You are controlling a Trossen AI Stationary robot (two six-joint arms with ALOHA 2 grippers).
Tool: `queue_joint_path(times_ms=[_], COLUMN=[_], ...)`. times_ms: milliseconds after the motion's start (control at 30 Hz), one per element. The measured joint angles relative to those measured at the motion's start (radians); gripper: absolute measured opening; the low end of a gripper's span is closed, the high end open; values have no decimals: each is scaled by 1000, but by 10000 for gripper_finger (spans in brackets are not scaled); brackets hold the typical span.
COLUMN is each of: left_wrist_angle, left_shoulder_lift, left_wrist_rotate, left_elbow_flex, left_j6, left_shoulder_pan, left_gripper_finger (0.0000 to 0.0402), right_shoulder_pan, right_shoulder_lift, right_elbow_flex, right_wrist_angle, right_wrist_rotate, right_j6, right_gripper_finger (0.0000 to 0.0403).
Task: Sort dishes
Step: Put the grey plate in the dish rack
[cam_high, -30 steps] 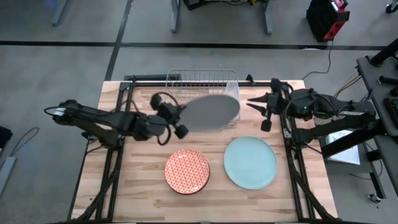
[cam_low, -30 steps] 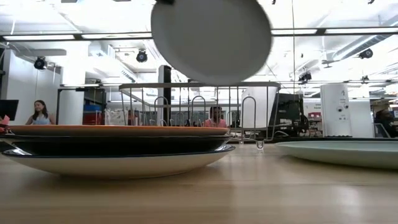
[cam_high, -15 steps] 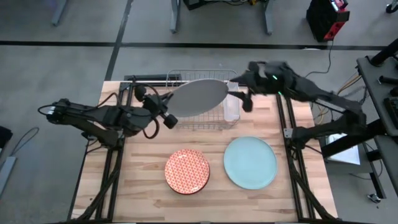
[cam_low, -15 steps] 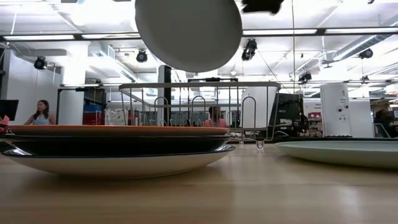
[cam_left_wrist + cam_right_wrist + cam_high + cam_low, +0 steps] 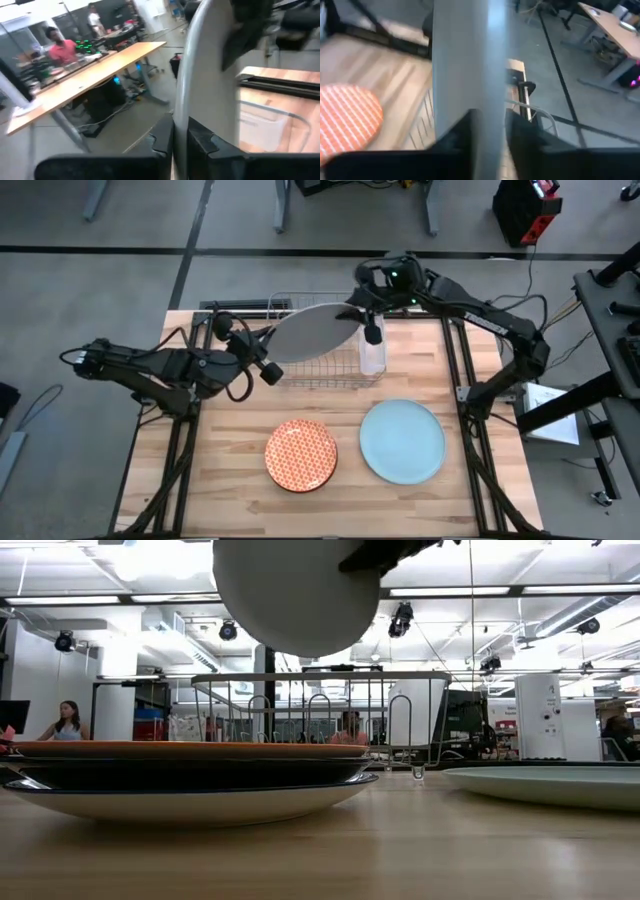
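Note:
The large grey plate (image 5: pixel 315 332) hangs edge-up above the wire rack (image 5: pixel 322 300), high in the low view (image 5: pixel 295 590). My left gripper (image 5: pixel 272 354) is shut on its left rim, my right gripper (image 5: pixel 362 320) is still closing on its right rim. The orange-and-white patterned plate (image 5: pixel 301 455) tops a stack of a dark plate and a white plate (image 5: pixel 190 802) on the table. The pale blue plate (image 5: pixel 402 441) lies flat to its right. My left gripper pinches the grey plate's left rim (image 5: pixel 181 107) between its two fingers (image 5: pixel 162 137), coming roughly level from the table's left. The plate is lifted clear and stands nearly on edge. My right gripper has the opposite, right rim (image 5: pixel 492 112) between its closing fingers (image 5: pixel 465 137), coming from the table's right and far side.
The wire rack (image 5: pixel 320 715) stands at the table's far edge, right below the held plate. A clear plastic tub (image 5: pixel 372 358) stands at its right end. Bare wood lies along the near edge and at the table's left. People show in the room behind.
My left gripper carried the grey plate toward the far left, over the rack, and tipped it more on edge. My right gripper swung from the table's right edge toward the far left, reached the plate's right rim and is just closing on it.

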Motion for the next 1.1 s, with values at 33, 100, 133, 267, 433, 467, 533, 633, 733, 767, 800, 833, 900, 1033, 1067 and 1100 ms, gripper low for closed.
queue_joint_path(times_ms=[33,100,133,267,433,467,533,633,733,767,800,833,900,1033,1067,1100], left_wrist_angle=[1,-2,-1,-44,-86,-86,-93,-107,-102,-101,-101,-102,-102,-107,-106,-107], left_shoulder_lift=[-3,-13,-21,-54,-101,-113,-128,-151,-187,-197,-207,-215,-229,-254,-259,-264], left_wrist_rotate=[25,73,98,125,86,65,33,25,22,18,16,16,19,25,25,25], left_elbow_flex=[0,0,0,20,63,71,85,99,117,123,126,128,129,127,127,127], left_j6=[1,7,9,9,32,40,50,77,110,114,115,115,116,117,117,117], left_shoulder_pan=[0,-2,-1,-1,0,0,1,0,0,0,0,0,0,0,0,0], left_gripper_finger=[27,42,52,100,153,161,171,178,179,180,180,180,180,180,180,180], right_shoulder_pan=[-1,-5,-12,-46,-89,-92,-93,-93,-92,-92,-91,-90,-85,-81,-78,-77], right_shoulder_lift=[14,36,44,95,196,223,274,350,418,440,462,482,516,529,534,538], right_elbow_flex=[19,61,87,204,386,423,481,563,634,657,677,695,728,724,724,724], right_wrist_angle=[-17,-37,-57,-92,-240,-252,-337,-402,-469,-467,-454,-451,-457,-425,-419,-414], right_wrist_rotate=[7,5,5,0,42,70,124,150,149,149,150,151,150,133,132,130], right_j6=[-33,-116,-170,-376,-706,-796,-991,-1089,-1187,-1217,-1238,-1258,-1273,-1293,-1292,-1290], right_gripper_finger=[22,15,15,7,3,3,2,2,2,1,1,1,1,1,1,1])
